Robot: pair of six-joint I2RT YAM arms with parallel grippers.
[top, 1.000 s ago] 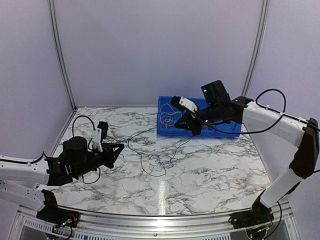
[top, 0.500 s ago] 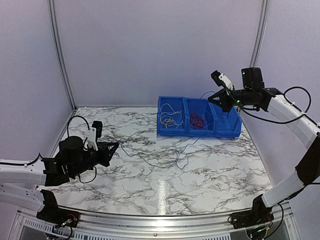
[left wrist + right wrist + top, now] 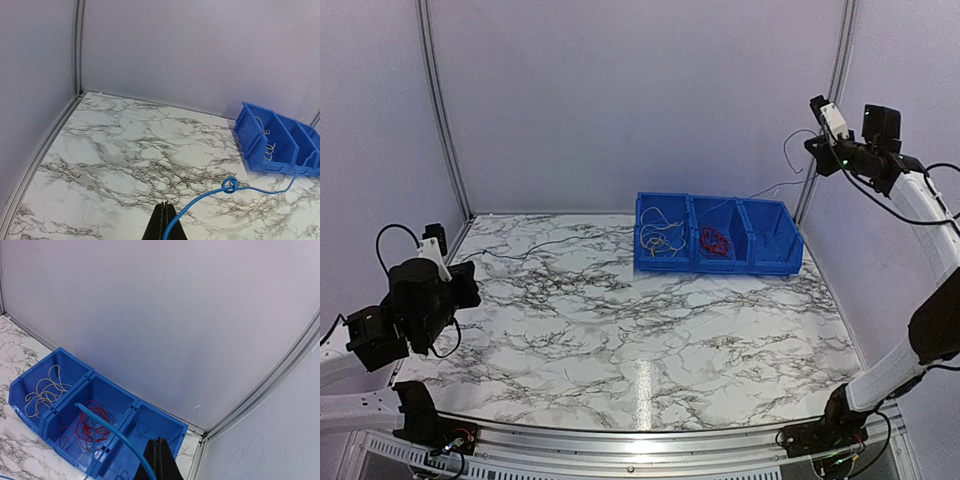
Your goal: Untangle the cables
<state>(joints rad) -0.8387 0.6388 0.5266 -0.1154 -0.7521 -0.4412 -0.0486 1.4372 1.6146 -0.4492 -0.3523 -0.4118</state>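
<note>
Bright blue cable (image 3: 107, 426): it ran from one gripper to the other, with a small knot (image 3: 230, 185) right of centre in the left wrist view. The left gripper (image 3: 164, 222), at the overhead view's left edge, was clamped on one end. The right gripper (image 3: 159, 455), high at upper right, was pinched on the other. Red wires (image 3: 713, 240) lay in the middle compartment of the blue bin (image 3: 720, 265) and yellow-white wires (image 3: 658, 240) in its left one, at the back of the marble table (image 3: 620, 340).

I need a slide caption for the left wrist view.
Left gripper pinches a blue wire with a knot, running toward the blue bins.
</note>
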